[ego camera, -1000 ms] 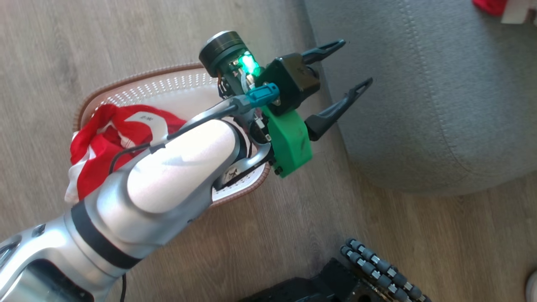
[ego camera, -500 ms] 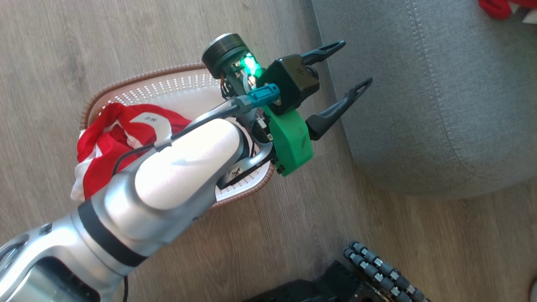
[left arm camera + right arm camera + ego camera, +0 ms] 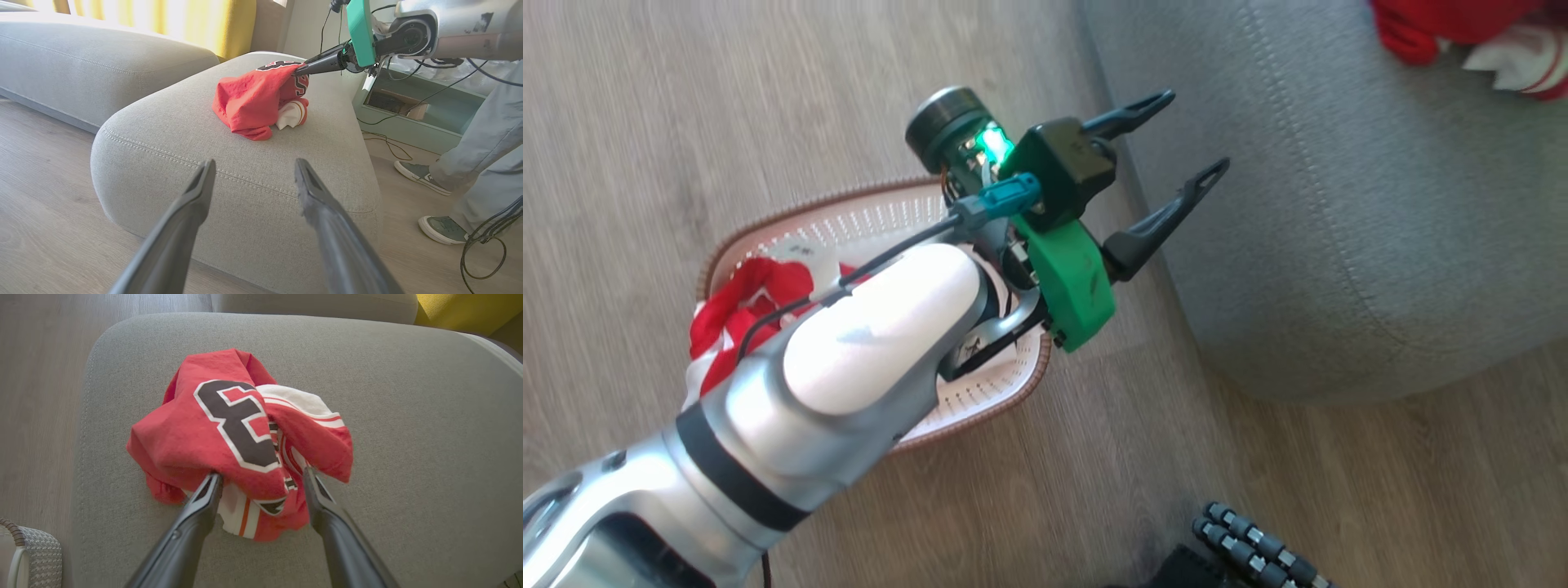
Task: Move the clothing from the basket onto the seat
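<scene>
**One jersey on the seat, one garment in the basket**

The right gripper is above the seat with its fingers spread. Their tips are sunk into the folds of a crumpled red jersey and cloth bulges between them. The jersey lies on top of the cushion, away from the stitched edge, with a large black, white-edged number facing up and a white striped cuff poking out on the right.

The left gripper is also spread wide and holds nothing. It hangs over the wooden floor between the basket and the near left edge of the seat, fingers pointing toward the cushion.

The basket stands on the floor just left of the seat. The other garment, red and white, is bunched at its left end and spills over the rim, partly hidden by the left arm.

A person's legs and grey shoes stand on the floor to the right of the seat.
</scene>
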{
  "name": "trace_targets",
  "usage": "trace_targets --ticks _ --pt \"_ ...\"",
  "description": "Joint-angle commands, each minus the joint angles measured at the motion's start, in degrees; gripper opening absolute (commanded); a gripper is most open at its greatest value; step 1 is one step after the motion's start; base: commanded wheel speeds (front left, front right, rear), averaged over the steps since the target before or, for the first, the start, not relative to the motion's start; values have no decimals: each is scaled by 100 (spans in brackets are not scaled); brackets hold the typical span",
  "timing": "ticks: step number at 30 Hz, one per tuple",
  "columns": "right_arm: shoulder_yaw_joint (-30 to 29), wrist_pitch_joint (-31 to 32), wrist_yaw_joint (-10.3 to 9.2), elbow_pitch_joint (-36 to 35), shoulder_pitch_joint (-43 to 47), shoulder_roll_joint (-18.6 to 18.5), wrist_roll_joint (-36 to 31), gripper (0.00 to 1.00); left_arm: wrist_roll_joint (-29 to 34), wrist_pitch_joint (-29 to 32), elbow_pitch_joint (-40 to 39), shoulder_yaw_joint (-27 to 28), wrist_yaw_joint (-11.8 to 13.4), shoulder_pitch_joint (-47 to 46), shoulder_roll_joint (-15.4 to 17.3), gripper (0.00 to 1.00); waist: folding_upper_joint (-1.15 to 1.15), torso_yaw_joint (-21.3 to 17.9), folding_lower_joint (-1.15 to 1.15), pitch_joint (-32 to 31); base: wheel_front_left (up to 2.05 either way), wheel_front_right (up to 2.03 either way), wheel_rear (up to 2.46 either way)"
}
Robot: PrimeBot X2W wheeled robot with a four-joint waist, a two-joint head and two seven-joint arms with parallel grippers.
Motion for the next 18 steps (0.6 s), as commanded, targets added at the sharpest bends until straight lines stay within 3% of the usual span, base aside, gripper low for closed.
trace_targets --ticks 1,8,18 --pt "100 106 40 -186 275 -339 122 100 -51 -55 -181 213 30 -3 67 100 0 -110 0 -240 0 0 0" --pt "546 261 40 -972 389 -835 434 100 -215 -198 -214 301 151 277 158 100 0 -249 0 -772 0 0 0" --pt "591 -483 40 -2012 673 -1200 587 100 -463 -486 -280 475 386 760 281 100 0 -192 0 -1589 0 0 0"
